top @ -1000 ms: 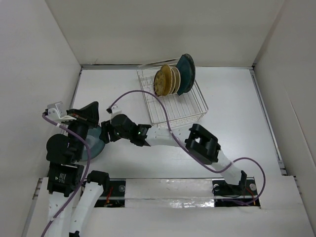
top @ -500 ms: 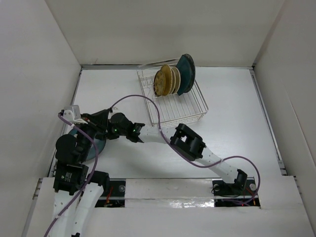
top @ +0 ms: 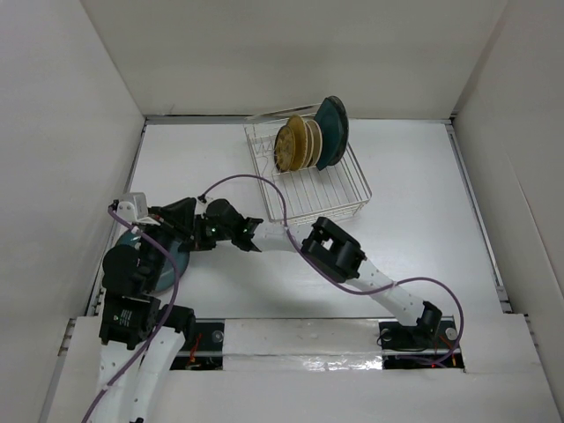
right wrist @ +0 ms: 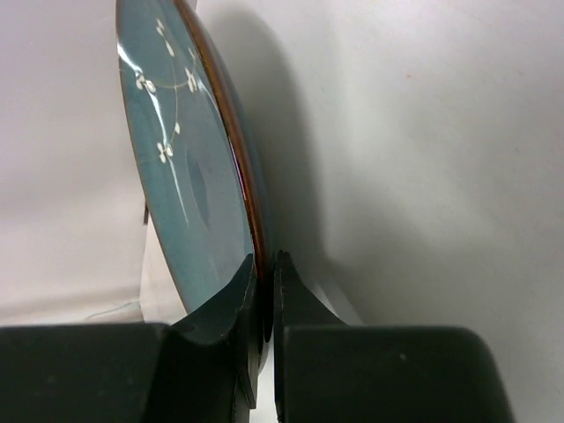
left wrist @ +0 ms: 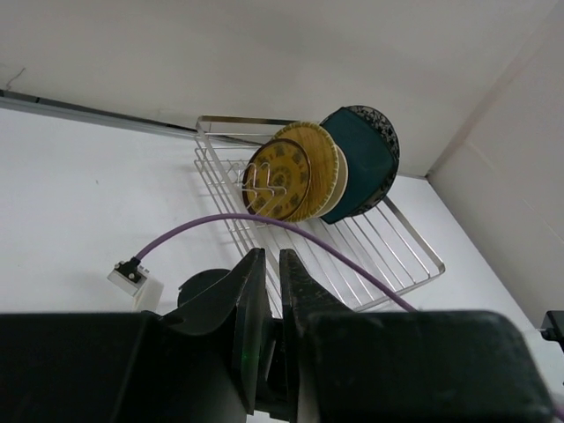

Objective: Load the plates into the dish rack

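White bench (top: 423, 194) is carrying the rack (top: 335, 198); right end effector (right wrist: 264, 263) is pinching the teal plate (right wrist: 181, 176) by its rim, needing a firm, upright lift; left end effector (left wrist: 271, 269) is showing only a slit, grip unclear.

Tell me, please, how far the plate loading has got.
Done: several plates stand in the dish rack. In hand: the right gripper pinches a teal flowered plate by its rim. To do: slotting it into the rack; no other loose plates show.

one dish rack (left wrist: 394, 257); about five plates (left wrist: 278, 181) racked; one teal plate (right wrist: 185, 176) outside.
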Available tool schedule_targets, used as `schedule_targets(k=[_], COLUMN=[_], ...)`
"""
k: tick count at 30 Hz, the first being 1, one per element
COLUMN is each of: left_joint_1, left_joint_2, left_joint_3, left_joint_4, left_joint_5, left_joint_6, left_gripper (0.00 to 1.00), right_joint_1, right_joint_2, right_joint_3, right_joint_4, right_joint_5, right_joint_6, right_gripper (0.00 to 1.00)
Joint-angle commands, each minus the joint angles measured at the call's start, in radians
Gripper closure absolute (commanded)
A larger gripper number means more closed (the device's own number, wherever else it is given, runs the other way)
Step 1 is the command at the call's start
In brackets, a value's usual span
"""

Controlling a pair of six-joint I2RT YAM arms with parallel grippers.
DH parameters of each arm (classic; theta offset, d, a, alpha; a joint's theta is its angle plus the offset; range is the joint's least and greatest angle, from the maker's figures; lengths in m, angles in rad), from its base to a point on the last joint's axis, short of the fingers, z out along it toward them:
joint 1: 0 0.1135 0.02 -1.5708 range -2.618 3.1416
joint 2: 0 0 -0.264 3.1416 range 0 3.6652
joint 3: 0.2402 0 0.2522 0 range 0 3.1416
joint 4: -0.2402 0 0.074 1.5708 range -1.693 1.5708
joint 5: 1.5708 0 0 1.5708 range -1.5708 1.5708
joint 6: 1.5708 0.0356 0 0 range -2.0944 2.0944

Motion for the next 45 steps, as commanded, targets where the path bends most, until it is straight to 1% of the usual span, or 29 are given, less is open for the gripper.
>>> schedule_targets(k=[1,5,9,11,13,15,16,17,18,19,20,21,22,23,24,25,28,30,31,39,42,45], left_joint_1=[0.005,0.005,0.005,0.005,0.005,0.005,0.005,0.005,0.005,0.005,0.005,0.005,0.005,0.005,0.005,0.005,0.005,0.005,0.005,0.005,0.005,0.005], left_joint_2=[-0.002,0.003,-0.012,-0.021,-0.032,-0.043,-0.046,-0.048,-0.049,-0.051,-0.052,-0.051,-0.049,-0.043,-0.04,-0.037,-0.025,-0.018,-0.014,0.005,0.005,0.0], left_joint_3=[-0.02,0.021,0.081,0.101,0.124,0.127,0.124,0.118,0.098,0.084,0.069,0.037,0.023,-0.003,-0.014,-0.025,-0.065,-0.092,-0.095,-0.092,-0.091,-0.089], left_joint_4=[0.077,0.083,0.068,0.06,0.05,0.042,0.044,0.042,0.051,0.057,0.066,0.083,0.091,0.099,0.1,0.103,0.119,0.129,0.136,0.129,0.126,0.125], left_joint_5=[0.014,0.026,0.039,0.036,0.034,0.031,0.031,0.031,0.034,0.04,0.043,0.046,0.054,0.054,0.054,0.046,0.031,0.03,0.037,0.074,0.077,0.079], left_joint_6=[0.012,0.0,-0.012,-0.017,-0.02,-0.026,-0.028,-0.031,-0.034,-0.041,-0.046,-0.049,-0.051,-0.046,-0.042,-0.034,0.001,0.006,0.009,0.027,0.029,0.031], left_gripper=[0.9,0.89,0.86,0.83,0.79,0.76,0.74,0.73,0.73,0.73,0.73,0.72,0.72,0.72,0.72,0.72,0.71,0.71,0.71,0.7,0.7,0.7], right_joint_1=[0.002,0.002,0.002,-0.009,-0.037,-0.066,-0.101,-0.122,-0.142,-0.182,-0.202,-0.219,-0.233,-0.259,-0.27,-0.282,-0.331,-0.349,-0.35,-0.36,-0.36,-0.337], right_joint_2=[-0.084,-0.224,-0.383,-0.471,-0.528,-0.621,-0.655,-0.719,-0.747,-0.77,-0.79,-0.818,-0.829,-0.841,-0.841,-0.842,-0.812,-0.787,-0.758,-0.616,-0.57,-0.542], right_joint_3=[-0.052,-0.127,-0.207,-0.242,-0.268,-0.325,-0.351,-0.392,-0.403,-0.406,-0.403,-0.389,-0.379,-0.351,-0.339,-0.326,-0.248,-0.205,-0.158,0.018,0.063,0.074], right_joint_4=[0.05,0.118,0.166,0.16,0.14,0.117,0.109,0.099,0.058,0.028,-0.008,-0.066,-0.091,-0.14,-0.157,-0.168,-0.229,-0.262,-0.271,-0.311,-0.328,-0.331], right_joint_5=[0.008,0.045,0.106,0.165,0.221,0.266,0.313,0.329,0.375,0.456,0.497,0.542,0.635,0.677,0.721,0.802,0.936,0.973,1.008,1.136,1.153,1.176], right_joint_6=[-0.044,-0.078,-0.128,-0.179,-0.211,-0.269,-0.288,-0.328,-0.354,-0.381,-0.438,-0.469,-0.499,-0.557,-0.585,-0.61,-0.71,-0.733,-0.744,-0.858,-0.883,-0.903], right_gripper=[1.0,1.0,1.0,1.0,1.0,1.0,1.0,1.0,1.0,1.0,1.0,1.0,1.0,1.0,1.0,1.0,1.0,1.0,1.0,1.0,1.0,1.0])
